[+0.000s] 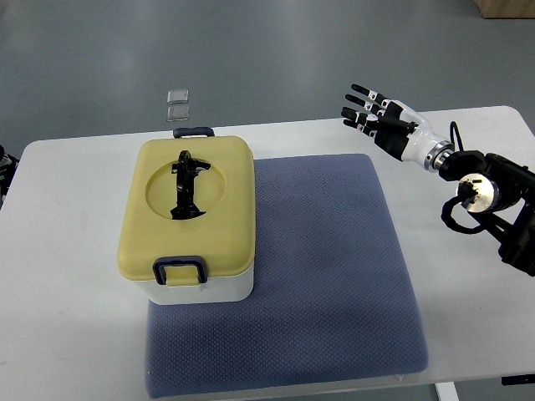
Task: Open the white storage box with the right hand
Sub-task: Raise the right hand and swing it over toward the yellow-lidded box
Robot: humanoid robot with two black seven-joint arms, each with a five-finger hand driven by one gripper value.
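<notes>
A white storage box [219, 286] with a pale yellow lid [188, 208] sits on the left part of a blue-grey mat [334, 267]. The lid is down, with a black handle [187, 185] folded in its round recess. Dark blue latches show at the near side [180, 268] and the far side [193, 131]. My right hand [368, 109] hovers over the table's far edge, well to the right of the box, fingers stretched out and holding nothing. Its arm [481, 184] enters from the right edge.
The white table [58, 334] carries the mat and box. Two small clear squares [178, 104] lie on the grey floor beyond the table's far edge. A dark part [4, 167] shows at the left edge.
</notes>
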